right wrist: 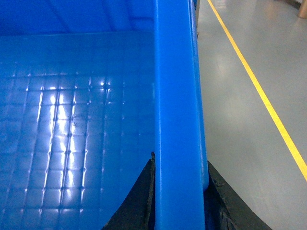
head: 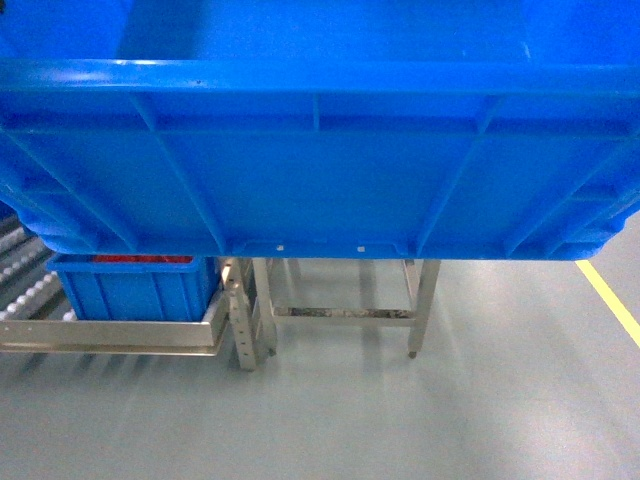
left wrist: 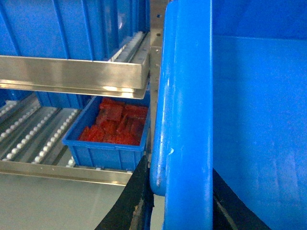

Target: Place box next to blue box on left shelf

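The left pincer (left wrist: 180,201) is clamping the left rim of the box (head: 320,150), one finger (left wrist: 132,201) outside the wall and one inside. The right pincer (right wrist: 180,196) is gripping the opposite rim likewise. Between them the box is hanging above the floor (head: 400,420). Left of the left pincer, the shelf (left wrist: 33,124) is carrying a small blue bin (left wrist: 103,148) of red parts (left wrist: 117,124) on its rollers. Right of the right pincer, a yellow line (right wrist: 259,91) is running along the floor.

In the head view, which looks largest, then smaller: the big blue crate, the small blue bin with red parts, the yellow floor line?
1. big blue crate, though nearness to the camera exaggerates it
2. small blue bin
3. yellow floor line
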Tool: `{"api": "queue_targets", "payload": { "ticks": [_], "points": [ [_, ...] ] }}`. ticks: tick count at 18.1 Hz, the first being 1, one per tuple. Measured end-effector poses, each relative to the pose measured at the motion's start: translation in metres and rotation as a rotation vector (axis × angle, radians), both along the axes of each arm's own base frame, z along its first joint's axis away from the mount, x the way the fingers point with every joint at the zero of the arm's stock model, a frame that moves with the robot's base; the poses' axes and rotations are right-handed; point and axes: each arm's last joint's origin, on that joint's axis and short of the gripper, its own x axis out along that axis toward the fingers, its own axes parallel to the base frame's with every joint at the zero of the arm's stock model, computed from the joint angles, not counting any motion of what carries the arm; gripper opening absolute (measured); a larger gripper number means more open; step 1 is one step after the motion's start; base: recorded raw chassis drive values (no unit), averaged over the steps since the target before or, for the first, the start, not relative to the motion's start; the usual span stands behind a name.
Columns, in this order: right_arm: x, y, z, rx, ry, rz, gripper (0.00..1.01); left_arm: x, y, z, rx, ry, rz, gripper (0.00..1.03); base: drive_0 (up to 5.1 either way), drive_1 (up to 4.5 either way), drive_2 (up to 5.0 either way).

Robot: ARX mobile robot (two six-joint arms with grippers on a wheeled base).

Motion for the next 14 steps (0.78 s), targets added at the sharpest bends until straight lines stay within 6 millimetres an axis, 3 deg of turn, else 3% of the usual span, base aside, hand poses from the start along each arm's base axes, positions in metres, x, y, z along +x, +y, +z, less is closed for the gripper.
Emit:
{"api": "queue_targets", "payload": {
  "ticks": [14],
  "points": [
    [0.0,0.0002,0.0002,0.001,-0.003,0.003,0.19,-0.0001,0.0004,-0.0001,0.001,0.0,0.001,0.18,-5.0,1.69,3.0]
  ]
}}
